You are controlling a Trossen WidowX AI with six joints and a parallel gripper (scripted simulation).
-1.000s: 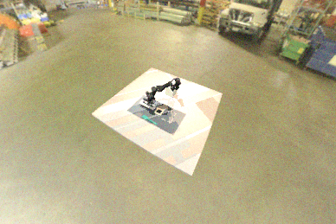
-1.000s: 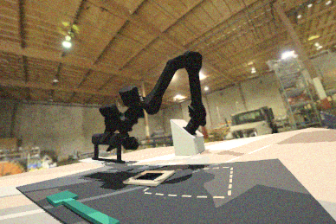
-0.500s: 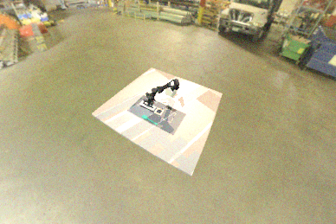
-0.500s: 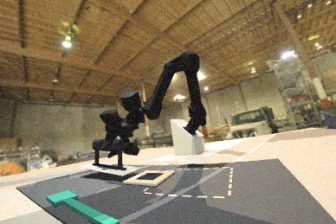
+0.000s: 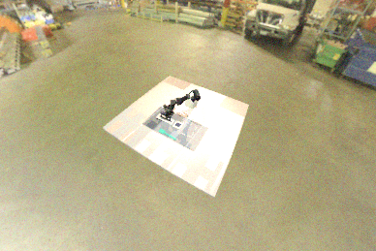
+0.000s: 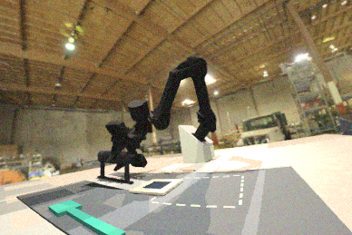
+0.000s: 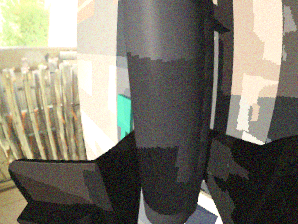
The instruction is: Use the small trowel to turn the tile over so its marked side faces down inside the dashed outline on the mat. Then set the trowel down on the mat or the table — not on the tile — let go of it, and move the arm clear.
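The gripper [image 5: 168, 111] [image 6: 123, 157] [image 7: 164, 129] grasps the trowel [image 5: 164, 117] [image 6: 105, 156] [image 7: 167, 100] by its smooth, round, dark handle; the flat, pale-rimmed tile [image 5: 177, 124] [image 6: 157, 186] [image 7: 202, 216] shows its dark square.
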